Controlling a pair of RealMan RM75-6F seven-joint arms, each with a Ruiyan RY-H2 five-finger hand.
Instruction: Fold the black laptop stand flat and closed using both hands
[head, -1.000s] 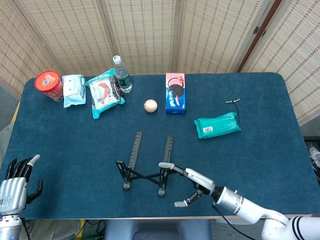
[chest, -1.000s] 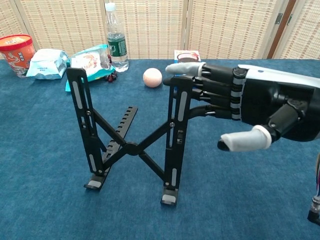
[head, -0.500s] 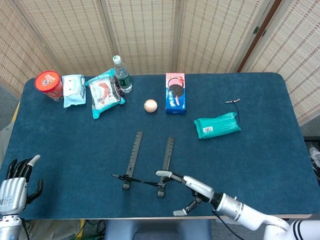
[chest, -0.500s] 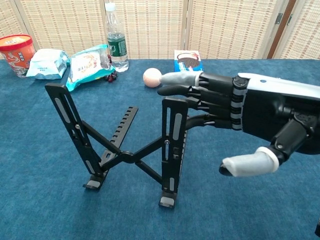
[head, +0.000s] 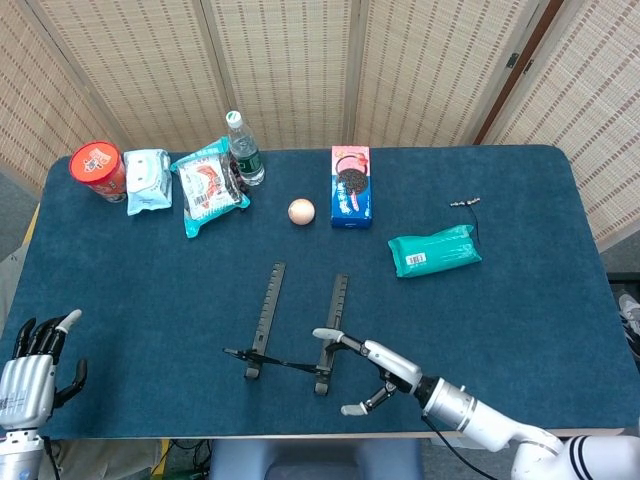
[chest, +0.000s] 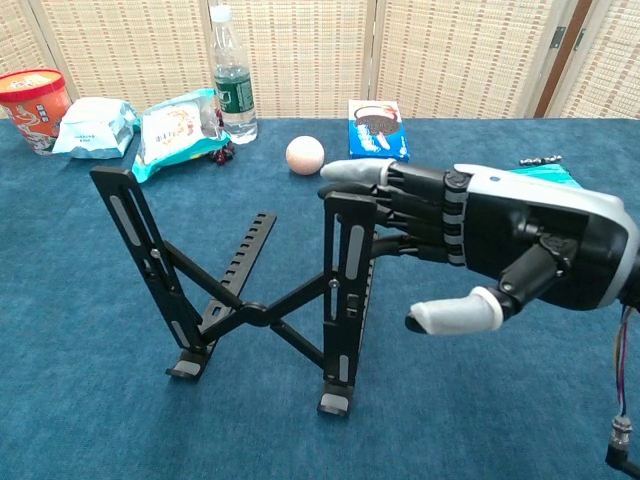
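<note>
- At the lower left corner of the head view the left hand (head: 32, 362) hangs off the table's near edge, fingers apart and upright, holding nothing; the chest view does not show it.
- Along the upper left of the head view stand a red cup (head: 98, 169), a pale snack pack (head: 148, 180), a bigger snack bag (head: 207, 186) and a water bottle (head: 243, 149), all near the far edge of the blue table (head: 520, 300).
- The black laptop stand (head: 293, 328) sits low in the middle of the head view, near the table's front edge. From above it reads as two slim notched rails running away from the robot, nearly parallel, with short feet at the near ends.
- The chest view shows what the head view flattens: the laptop stand (chest: 250, 290) is only partly folded. Two uprights rise from its feet, the left one leaning out to the left, the right one nearly vertical, joined by crossed struts meeting at a pivot low in the middle. The notched rails lie on the cloth behind.
- A round peach-coloured ball (head: 301, 211) and a blue cookie box (head: 351, 186) lie beyond the stand, centre top.
- The right hand (chest: 470, 245) reaches in from the right, fingers stretched together toward the top of the right upright, fingertips (chest: 345, 172) touching or just over it; the thumb juts apart below. It grips nothing.
- A teal packet (head: 434, 250) lies to the right, only its edge showing in the chest view.
</note>
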